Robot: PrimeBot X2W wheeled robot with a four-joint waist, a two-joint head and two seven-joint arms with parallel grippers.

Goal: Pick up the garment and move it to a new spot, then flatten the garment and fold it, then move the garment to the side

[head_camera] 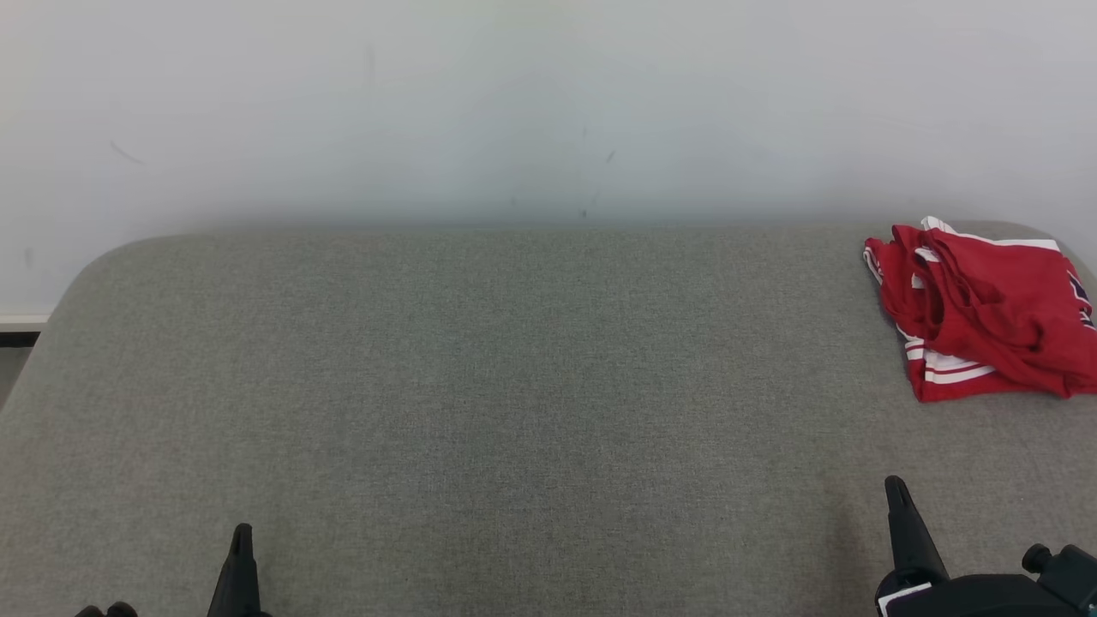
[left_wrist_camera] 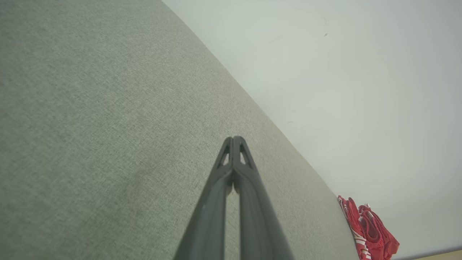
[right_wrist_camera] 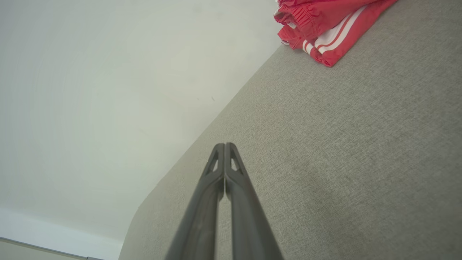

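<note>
While left fingers (left_wrist_camera: 213, 206) and right fingers (right_wrist_camera: 202, 213) press together empty, the garment (head_camera: 986, 308) lies on grey padding (head_camera: 480, 386).

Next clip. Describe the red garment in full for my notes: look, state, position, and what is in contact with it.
The red garment is thin, soft-looking cloth with white stripes along its edges and a small dark blue mark on its right side. The right wrist view shows a gathered, elastic-looking band, so it may be shorts. It lies in a loosely folded, rumpled bundle, not spread flat, at the far right corner of the grey fabric surface, close to the wall. The head view's right edge crops it. Only the surface touches it.
</note>
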